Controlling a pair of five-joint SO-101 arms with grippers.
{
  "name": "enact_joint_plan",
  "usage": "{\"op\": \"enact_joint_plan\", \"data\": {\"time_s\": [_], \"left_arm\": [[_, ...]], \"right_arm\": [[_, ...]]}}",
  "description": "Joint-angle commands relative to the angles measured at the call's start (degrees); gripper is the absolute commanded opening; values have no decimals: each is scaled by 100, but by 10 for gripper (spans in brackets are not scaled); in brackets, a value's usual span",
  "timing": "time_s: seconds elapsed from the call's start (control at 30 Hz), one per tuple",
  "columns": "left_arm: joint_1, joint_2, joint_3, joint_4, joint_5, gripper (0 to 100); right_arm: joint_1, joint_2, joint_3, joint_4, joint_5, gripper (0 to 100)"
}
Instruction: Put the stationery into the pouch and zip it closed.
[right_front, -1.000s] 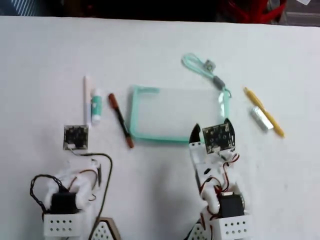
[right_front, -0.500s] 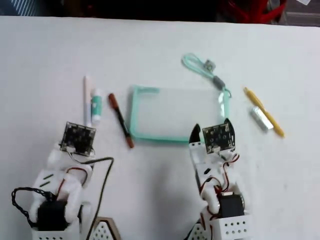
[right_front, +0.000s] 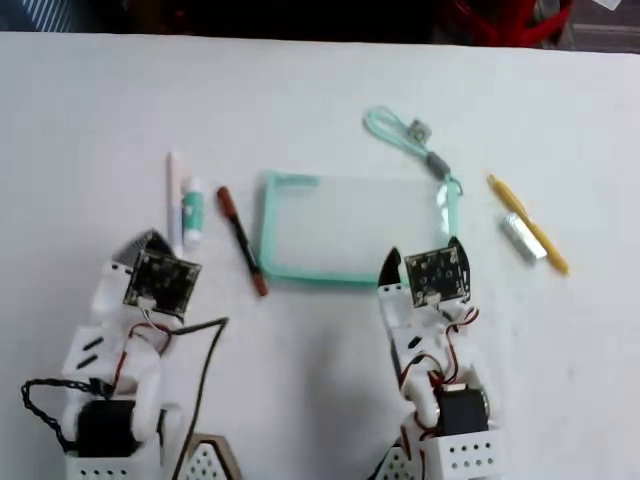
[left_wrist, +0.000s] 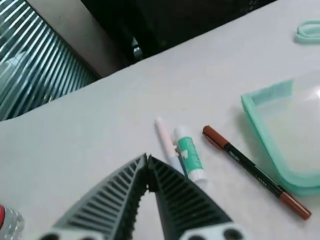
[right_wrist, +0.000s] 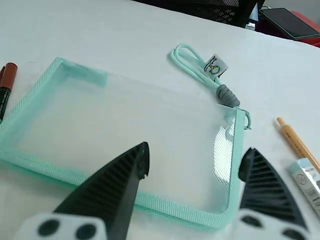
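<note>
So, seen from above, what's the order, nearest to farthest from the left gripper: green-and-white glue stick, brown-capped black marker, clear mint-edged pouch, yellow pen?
From the left gripper, high view:
1. Green-and-white glue stick, just beyond it.
2. Brown-capped black marker, next toward the middle.
3. Clear mint-edged pouch, at the table's centre.
4. Yellow pen, far side, beyond the pouch.

Clear teal-edged pouch (right_front: 355, 228) flat, pens (right_front: 240, 240) beside

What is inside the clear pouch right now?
Nothing shows inside the pouch: only white table through its clear face. The brown marker, glue stick and yellow pen lie outside it. In the high view the right gripper covers its near corner.
</note>
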Motion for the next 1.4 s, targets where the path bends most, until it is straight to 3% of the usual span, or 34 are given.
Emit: {"op": "enact_joint_plan", "data": {"time_s": [0.0, 0.2, 0.37, 0.57, 0.7, 0.83, 1.07, 1.2, 1.37], "left_arm": [[48, 22, 0, -440, -35, 28], [110, 66, -44, -633, 431, 31], [1015, 418, -624, -580, 448, 32], [1341, 3187, -2171, -642, 492, 85], [1323, 5305, -3121, -642, 1196, 84], [1349, 6484, -3376, -862, 1670, 81], [1376, 6422, -2365, -1899, 1987, 167], [1587, 6229, -1670, -2611, 2040, 177], [1534, 6070, -1433, -2848, 2057, 177]], "right_arm": [[4, -13, 26, 31, 18, 291], [330, -66, 26, -48, -18, 291], [655, -57, 26, -233, -35, 291], [673, -57, 26, -233, -35, 291], [646, -57, 26, -242, -35, 291], [646, -40, 26, -259, -35, 291], [1429, -4, -53, -875, -35, 238], [1305, -4, -607, 48, -35, 154], [752, 40, -1547, 1077, -26, 219]]}}
